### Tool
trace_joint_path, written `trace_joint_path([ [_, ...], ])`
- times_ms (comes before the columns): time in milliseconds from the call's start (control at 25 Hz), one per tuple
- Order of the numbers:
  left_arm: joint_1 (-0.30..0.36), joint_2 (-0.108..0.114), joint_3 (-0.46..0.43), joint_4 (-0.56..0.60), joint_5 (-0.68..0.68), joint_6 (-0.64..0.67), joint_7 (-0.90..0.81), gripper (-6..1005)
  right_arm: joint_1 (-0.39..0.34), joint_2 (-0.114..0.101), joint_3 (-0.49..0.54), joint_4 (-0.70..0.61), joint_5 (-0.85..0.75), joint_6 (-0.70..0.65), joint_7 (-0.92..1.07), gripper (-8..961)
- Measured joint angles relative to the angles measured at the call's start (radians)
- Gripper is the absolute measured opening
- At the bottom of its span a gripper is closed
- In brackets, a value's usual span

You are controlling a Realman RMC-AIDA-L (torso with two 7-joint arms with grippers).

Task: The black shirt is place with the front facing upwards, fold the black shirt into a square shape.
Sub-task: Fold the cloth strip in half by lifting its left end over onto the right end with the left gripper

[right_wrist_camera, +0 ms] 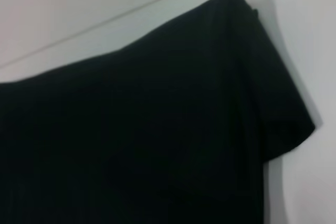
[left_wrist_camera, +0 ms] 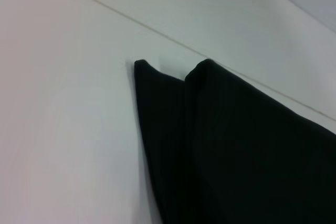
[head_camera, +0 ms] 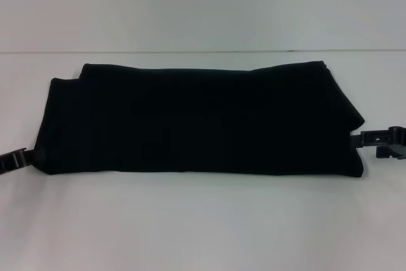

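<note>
Fig. Head view w/ both wrist views: black shirt (head_camera: 200, 118) lying on white table (head_camera: 203, 220) as a wide, low band, long axis running left–right, centred in the scene. No lettering shows; outer face is plain black. Doubled layers visible at both ends in the wrist views, so lengthwise fold(s) appear already made (judgement).

Step in hand (judgement): between folds. Band is much wider than deep, so not yet a square; remaining work is to bring the ends in toward the middle.

Left gripper (head_camera: 14, 158): at the left, near corner of the band, just beside or touching the cloth edge; only a sliver shows at the frame edge. Fingers: closed.

Right gripper (head_camera: 384, 141): at the right end, slightly nearer than mid-depth, tip at the cloth edge; contact vs. small gap not resolvable. Finger state: cannot tell.

Next move calls for (judgement): each end pinched through all layers, lifted just enough to clear, then carried inward over the centre, edges kept aligned so the stacked layers don't slide apart.
</note>
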Motion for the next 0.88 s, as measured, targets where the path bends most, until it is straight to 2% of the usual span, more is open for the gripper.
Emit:
trace_joint_path([
  [320,-0.009,0.002,0.0,0.007,-0.005,0.005,0.001,12,0.03,0.019,-0.021,0.027,-0.018,0.006,0.005,839],
  [880,-0.012,0.002,0.0,0.007,-0.021,0.005,0.001,22,0.042,0.032,-0.052,0.053,-0.02,0.031,0.006,805],
])
